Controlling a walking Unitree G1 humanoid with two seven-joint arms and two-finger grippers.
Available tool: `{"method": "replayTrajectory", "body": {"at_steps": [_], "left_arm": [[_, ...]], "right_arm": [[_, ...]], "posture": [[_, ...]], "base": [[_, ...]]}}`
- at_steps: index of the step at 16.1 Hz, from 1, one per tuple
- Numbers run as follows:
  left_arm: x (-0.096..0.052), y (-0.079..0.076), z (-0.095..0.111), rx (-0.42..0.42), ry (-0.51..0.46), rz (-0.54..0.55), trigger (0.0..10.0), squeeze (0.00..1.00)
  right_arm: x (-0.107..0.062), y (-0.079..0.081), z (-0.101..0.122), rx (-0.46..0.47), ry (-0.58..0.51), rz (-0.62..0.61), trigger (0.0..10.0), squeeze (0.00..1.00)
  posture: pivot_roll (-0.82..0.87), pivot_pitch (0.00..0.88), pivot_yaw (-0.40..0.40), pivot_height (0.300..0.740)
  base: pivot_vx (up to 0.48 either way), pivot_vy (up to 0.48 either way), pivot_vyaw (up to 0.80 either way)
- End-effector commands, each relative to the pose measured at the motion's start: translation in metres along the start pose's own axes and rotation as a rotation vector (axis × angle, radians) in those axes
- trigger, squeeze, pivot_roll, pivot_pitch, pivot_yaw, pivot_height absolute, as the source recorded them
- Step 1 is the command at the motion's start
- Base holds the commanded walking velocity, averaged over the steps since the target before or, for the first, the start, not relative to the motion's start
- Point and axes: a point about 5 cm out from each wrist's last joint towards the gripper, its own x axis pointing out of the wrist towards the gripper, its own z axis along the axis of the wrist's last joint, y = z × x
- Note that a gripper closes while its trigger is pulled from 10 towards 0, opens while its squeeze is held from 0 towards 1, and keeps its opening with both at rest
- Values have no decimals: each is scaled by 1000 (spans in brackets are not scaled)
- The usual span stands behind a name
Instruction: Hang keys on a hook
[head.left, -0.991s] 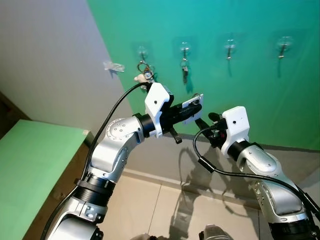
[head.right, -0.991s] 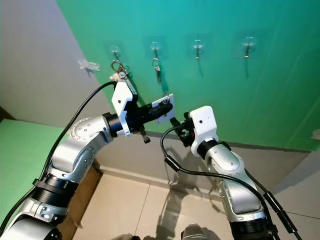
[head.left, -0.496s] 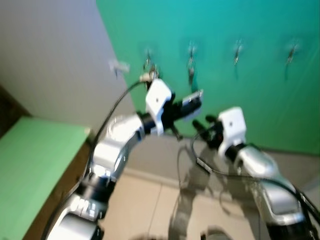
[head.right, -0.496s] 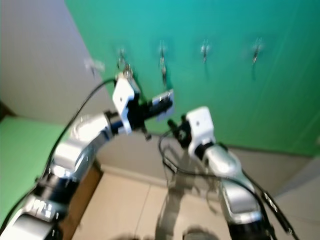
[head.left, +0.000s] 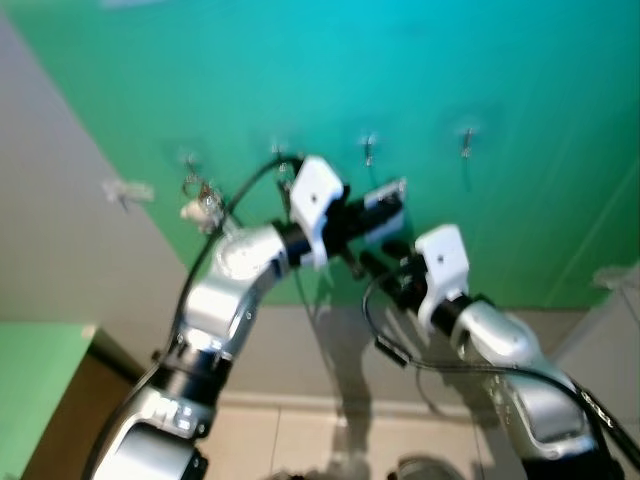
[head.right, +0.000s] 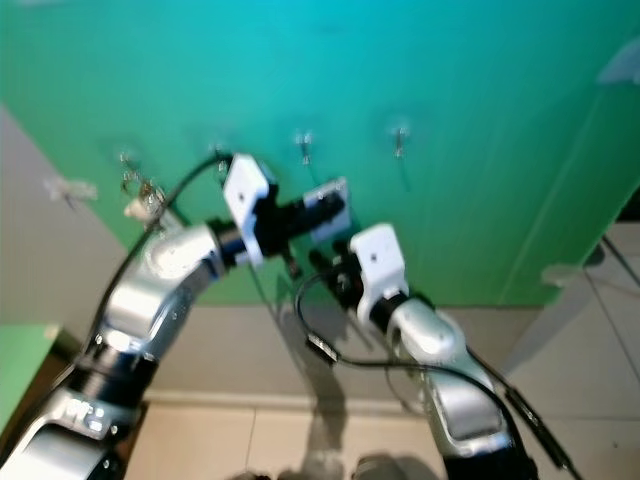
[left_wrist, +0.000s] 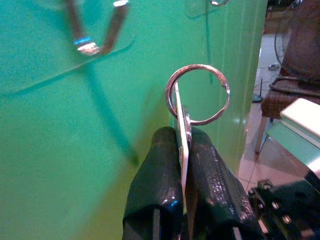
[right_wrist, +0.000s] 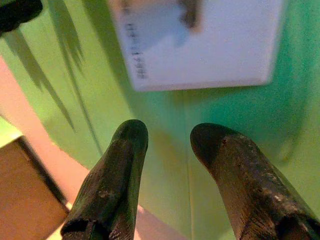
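Note:
My left gripper (left_wrist: 181, 137) is shut on a white tag (head.left: 385, 198) with a silver key ring (left_wrist: 197, 95) standing up from its fingers. It is held close to the green wall, just below and right of an empty hook (head.left: 368, 146). That hook (left_wrist: 94, 31) is seen close up in the left wrist view. Another empty hook (head.left: 466, 135) is further right. A bunch of keys (head.left: 200, 198) hangs from the far left hook. My right gripper (right_wrist: 167, 135) is open just under the white tag (right_wrist: 200, 40), holding nothing.
The green wall (head.left: 520, 90) meets a grey wall (head.left: 70, 240) on the left. A grey skirting band (head.left: 330, 350) runs along the bottom, above the tiled floor. A green surface (head.left: 30, 380) lies at the lower left. The head views are blurred.
The whole picture has swung, so the camera moved: the hooks sit further left and the grey wall has shrunk. My left gripper still holds the tag, now by the third hook.

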Motion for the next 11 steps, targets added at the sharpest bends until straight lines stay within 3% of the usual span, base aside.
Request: {"method": "replayTrajectory", "body": {"at_steps": [1,7,9,11], "left_arm": [[-2,5,5,26,-1,21,0,0],[-2,5,6,32,-4,22,0,0],[3,1,33,132,5,7,0,0],[0,-2,36,142,6,14,0,0]], "right_arm": [[-4,-22,5,-26,-5,-113,10000,0],[-4,-22,5,-28,-3,-112,10000,0],[-11,-6,-2,-14,3,7,10000,0],[-11,-3,-4,-8,10,22,10000,0]], "posture": [[-316,52,182,720],[-316,52,182,720],[-312,69,198,720],[-301,71,195,720]], "base": [[360,-311,0],[360,-311,0],[0,0,0],[0,0,0]]}}
